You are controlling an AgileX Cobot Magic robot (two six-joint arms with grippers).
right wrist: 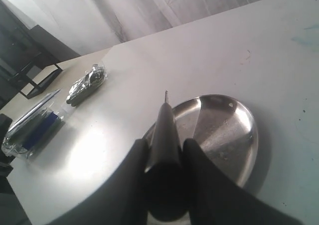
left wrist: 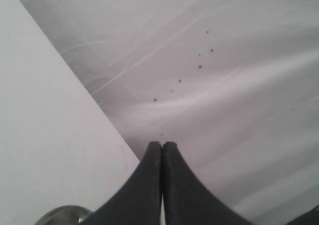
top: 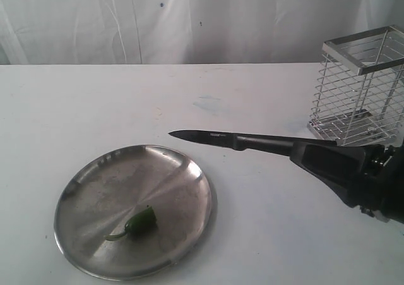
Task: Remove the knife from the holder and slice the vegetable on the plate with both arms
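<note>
My right gripper [top: 303, 151] is shut on the black handle of the knife [top: 218, 138], which hangs level above the table with its dark blade pointing left, its tip near the far right rim of the plate [top: 82, 190]. In the right wrist view the knife [right wrist: 165, 130] sits between the fingers with the plate [right wrist: 239, 135] beyond. The green vegetable [top: 140, 222] lies on the plate, stem to the left. The wire-mesh holder [top: 363, 89] stands at the far right. My left gripper [left wrist: 162, 145] is shut on nothing, out of the exterior view, with a sliver of plate [left wrist: 62, 215] beside it.
A white cloth backdrop [top: 189, 19] hangs behind the white table [top: 252, 234]. In the right wrist view a silvery wrapped packet [right wrist: 87, 83] and a clear pack with blue contents [right wrist: 32, 125] lie on the table past the plate.
</note>
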